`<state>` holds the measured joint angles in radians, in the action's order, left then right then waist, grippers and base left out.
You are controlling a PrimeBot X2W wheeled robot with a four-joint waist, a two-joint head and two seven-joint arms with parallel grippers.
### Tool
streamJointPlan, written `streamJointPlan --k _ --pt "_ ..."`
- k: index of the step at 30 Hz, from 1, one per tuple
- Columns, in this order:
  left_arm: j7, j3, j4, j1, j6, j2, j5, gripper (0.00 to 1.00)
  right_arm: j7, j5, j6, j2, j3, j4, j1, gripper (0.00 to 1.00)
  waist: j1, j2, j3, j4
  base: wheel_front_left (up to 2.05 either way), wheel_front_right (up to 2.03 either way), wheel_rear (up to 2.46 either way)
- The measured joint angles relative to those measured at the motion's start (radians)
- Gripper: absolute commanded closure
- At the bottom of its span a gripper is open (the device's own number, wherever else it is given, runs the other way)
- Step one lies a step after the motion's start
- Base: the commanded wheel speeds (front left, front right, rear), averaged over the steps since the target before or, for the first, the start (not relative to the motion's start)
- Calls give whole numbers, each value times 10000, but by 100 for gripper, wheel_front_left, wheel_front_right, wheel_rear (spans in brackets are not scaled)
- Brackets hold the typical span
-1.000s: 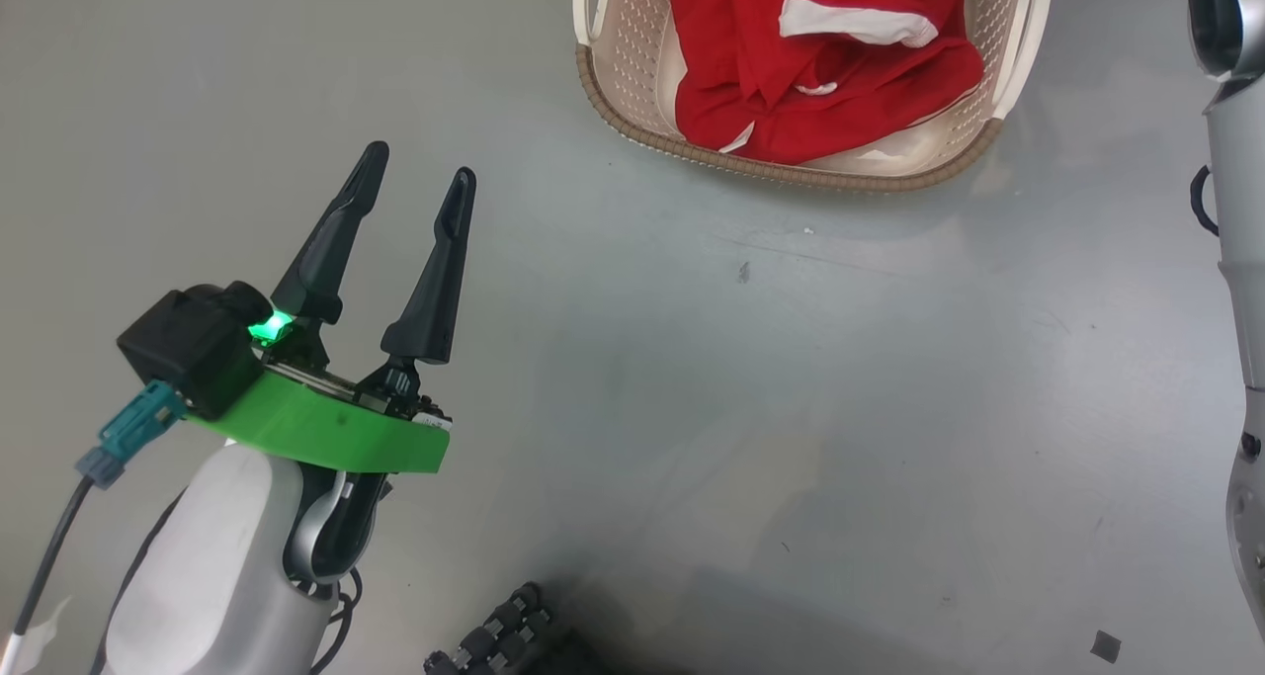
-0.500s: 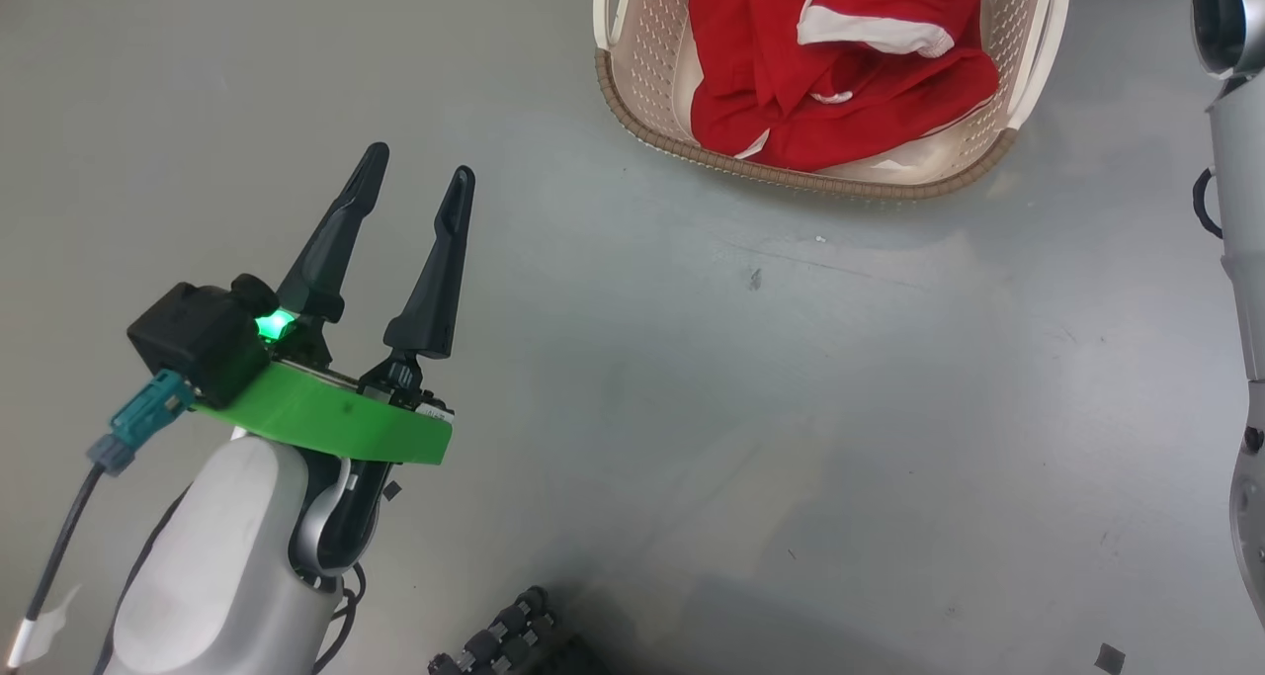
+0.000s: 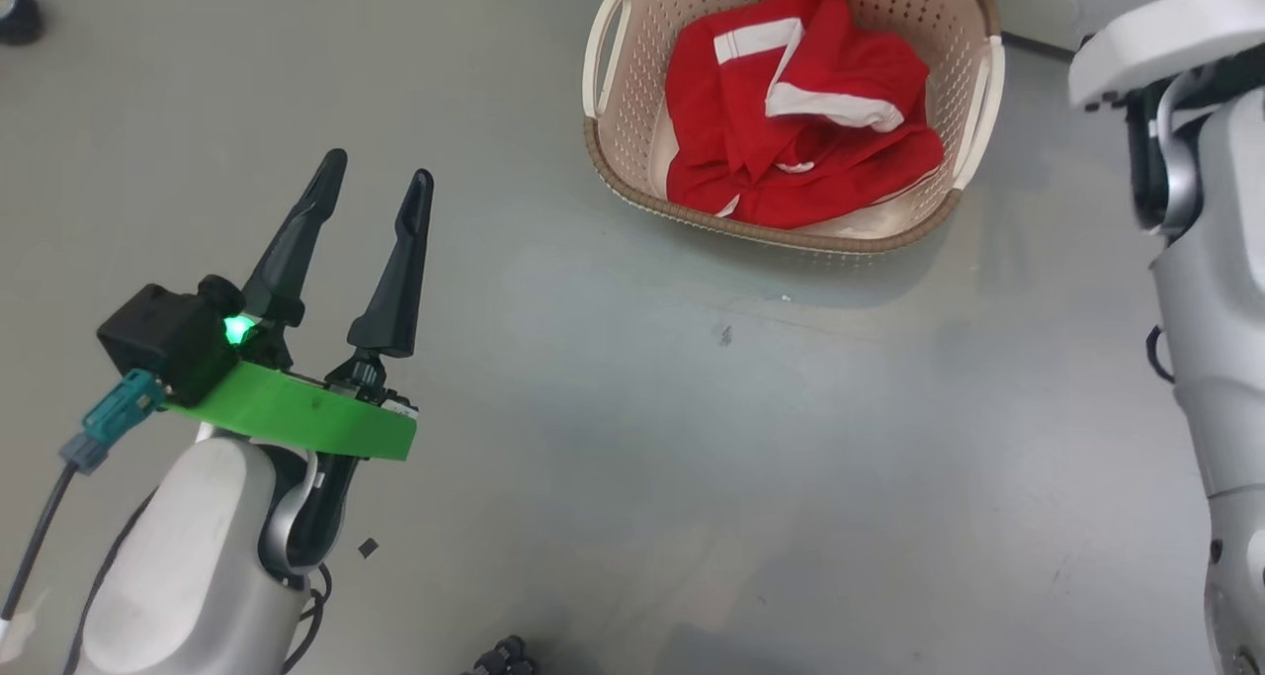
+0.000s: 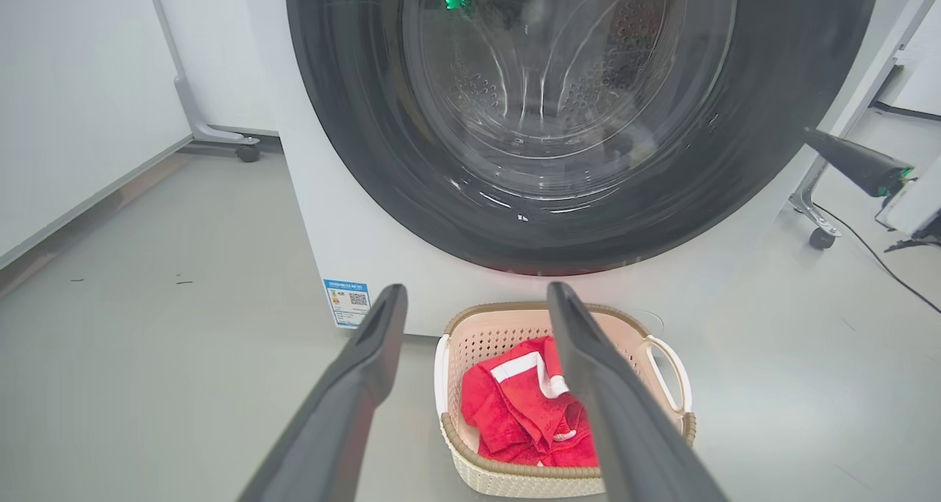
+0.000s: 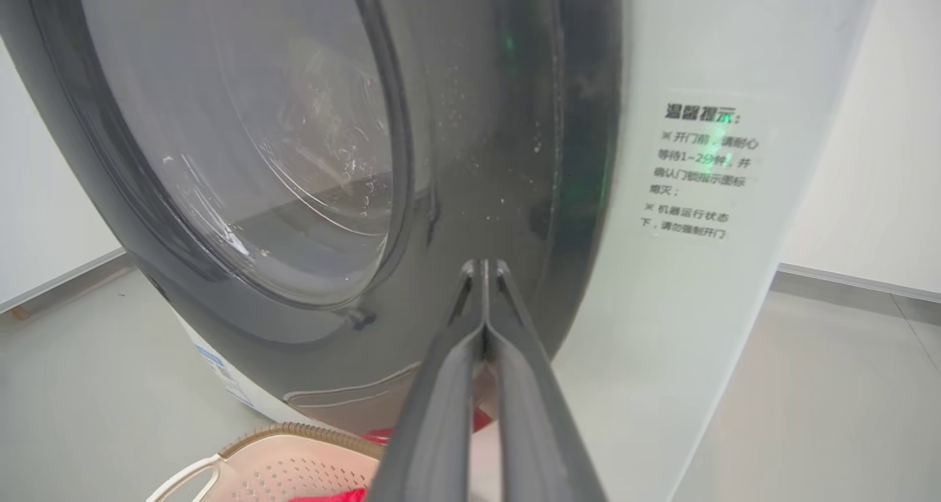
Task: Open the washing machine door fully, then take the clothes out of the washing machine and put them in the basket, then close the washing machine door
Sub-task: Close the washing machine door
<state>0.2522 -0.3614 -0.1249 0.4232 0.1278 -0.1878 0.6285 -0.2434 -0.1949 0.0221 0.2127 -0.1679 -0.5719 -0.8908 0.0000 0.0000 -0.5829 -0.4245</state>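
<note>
Clothes (image 3: 791, 151): red garments with white trim bands, heaped inside the basket (image 3: 642, 92), upper centre of the head view.

Basket: cream perforated plastic with a brown woven-look rim and a handle on each side. It stands on the grey floor (image 3: 692, 438) just in front of the washing machine (image 4: 316, 230), below the door, as the left wrist view shows.

Washing machine door (image 4: 353, 120): glossy black rim around a clear glass bowl, with the perforated drum visible behind it. It appears to lie flat against the white front. Blue sticker (image 4: 348, 301): low on the front, left of the basket.

Left end effector (image 3: 379, 166): lower left of the head view, fingers spread and empty. It is well apart from the basket and clothes, which lie to its upper right. In its own wrist view the basket shows low in the frame, between and beyond the two fingers.

Right end effector (image 5: 484, 265): fingers pressed together, holding nothing. The tips are close up to the door's black rim near its right edge; contact cannot be told. The basket rim and a scrap of red show at the bottom of that view, beneath the fingers.

Printed label (image 5: 698, 171): on the white panel right of the door.
</note>
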Motion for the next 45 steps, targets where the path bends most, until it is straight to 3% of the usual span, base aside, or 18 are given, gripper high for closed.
streamJointPlan --k 12,20,29,43,44,45 --pt "0 190 -186 -715 0 -441 -408 0 -88 -299 244 -569 -52 27 1906 100 0 0 1332 649 0 0 0" --pt "0 554 -261 -1445 0 -640 -556 0 -88 -633 291 -1141 144 949 3153 100 0 0 2290 1332 0 0 0" --pt "0 999 -230 -2096 0 -775 -665 0 -88 -531 282 -1221 40 1705 4796 100 -1 0 3134 2274 0 0 0" --pt "0 1329 61 -2728 2 -721 -1037 0 -88 -477 -167 -1473 537 3348 6661 100 0 0 4018 3337 0 0 0" --pt "0 1335 84 -2750 2 -702 -1047 0 -88 -477 -176 -1475 558 3434 6768 58 0 0 4056 3387 0 0 0" --pt "0 1342 111 -2773 2 -679 -1053 0 -88 -477 -178 -1478 571 3507 6864 8 0 0 4091 3434 0 0 0"
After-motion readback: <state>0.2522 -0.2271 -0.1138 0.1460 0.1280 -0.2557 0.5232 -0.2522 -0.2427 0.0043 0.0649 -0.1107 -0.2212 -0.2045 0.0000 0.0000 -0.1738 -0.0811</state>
